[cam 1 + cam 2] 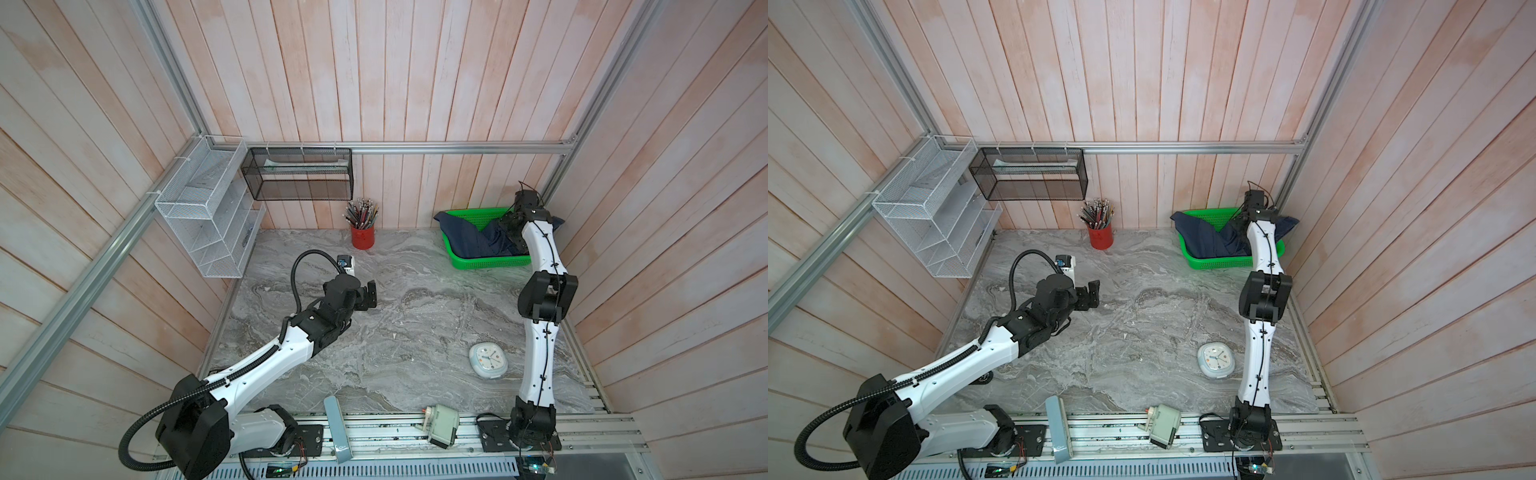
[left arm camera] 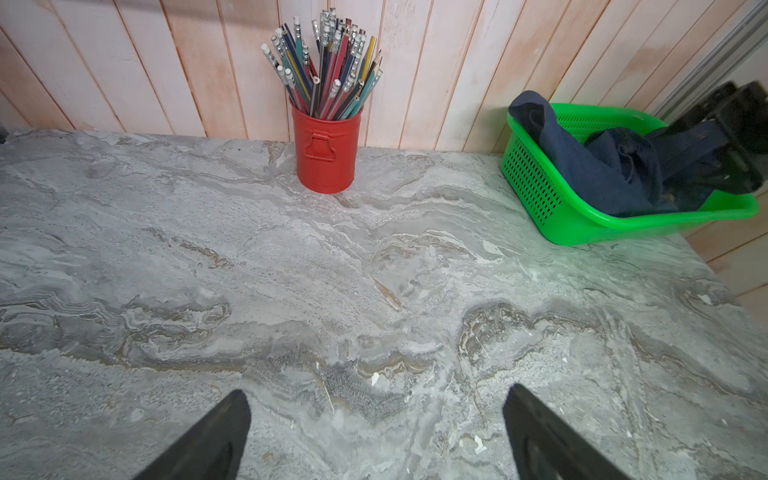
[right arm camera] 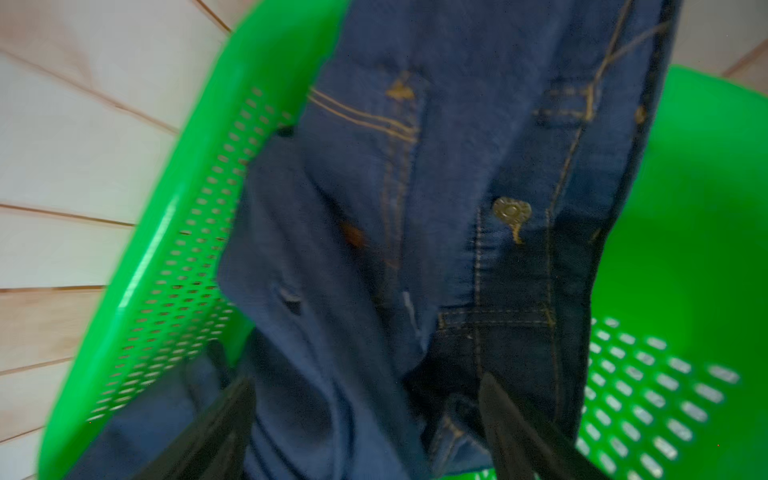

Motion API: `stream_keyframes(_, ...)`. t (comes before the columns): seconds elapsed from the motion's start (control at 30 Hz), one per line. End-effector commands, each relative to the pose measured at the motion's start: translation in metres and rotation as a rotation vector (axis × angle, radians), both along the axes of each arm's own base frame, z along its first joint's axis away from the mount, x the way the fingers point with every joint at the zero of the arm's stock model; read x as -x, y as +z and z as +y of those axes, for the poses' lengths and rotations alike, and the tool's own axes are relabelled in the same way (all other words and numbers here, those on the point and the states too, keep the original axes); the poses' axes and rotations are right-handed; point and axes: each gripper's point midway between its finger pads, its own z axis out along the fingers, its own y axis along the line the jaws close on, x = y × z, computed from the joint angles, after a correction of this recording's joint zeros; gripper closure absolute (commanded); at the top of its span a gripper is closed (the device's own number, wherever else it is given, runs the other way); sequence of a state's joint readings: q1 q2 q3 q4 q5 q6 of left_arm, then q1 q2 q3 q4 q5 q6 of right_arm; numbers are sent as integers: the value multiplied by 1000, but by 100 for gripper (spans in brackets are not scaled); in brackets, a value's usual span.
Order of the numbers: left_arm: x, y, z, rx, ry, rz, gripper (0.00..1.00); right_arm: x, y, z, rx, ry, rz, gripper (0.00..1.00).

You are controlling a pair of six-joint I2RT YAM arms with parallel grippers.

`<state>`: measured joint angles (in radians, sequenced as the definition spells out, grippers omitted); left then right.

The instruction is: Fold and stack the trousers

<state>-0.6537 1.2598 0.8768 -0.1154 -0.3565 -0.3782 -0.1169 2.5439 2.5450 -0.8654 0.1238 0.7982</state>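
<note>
Loosely bunched trousers [image 3: 415, 257], between spread right fingers [image 3: 519, 432]

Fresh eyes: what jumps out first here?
The bright green basket in the far right corner, with dark blue trousers heaped inside and draped over its rim. The right gripper reaches in, jaws apart around the cloth. Then the red pencil cup, back centre.

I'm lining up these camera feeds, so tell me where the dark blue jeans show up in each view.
A top view: trousers right of centre, heaped in the green basket.
A top view: trousers likewise right of centre, in the basket.
Left wrist: trousers in the basket, one end draped over its rim.
Right wrist: trousers close up, filling most of the picture.
Shared landmark: the green basket.
</note>
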Motion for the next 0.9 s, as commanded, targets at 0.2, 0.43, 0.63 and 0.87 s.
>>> stream_keyframes(0.2,-9,8,-11,26,3,-30,3,-12,-34,2,-35,108,12,19)
stream_keyframes(0.43,-9,4,-13,27,-1,-23,3,-25,-32,7,-78,114,-50,34)
stream_keyframes(0.63,-10,2,-14,37,7,-23,3,-30,-36,10,-123,88,-72,44)
stream_keyframes(0.87,-11,1,-18,44,-3,-18,3,-40,-42,17,-171,89,-108,82)
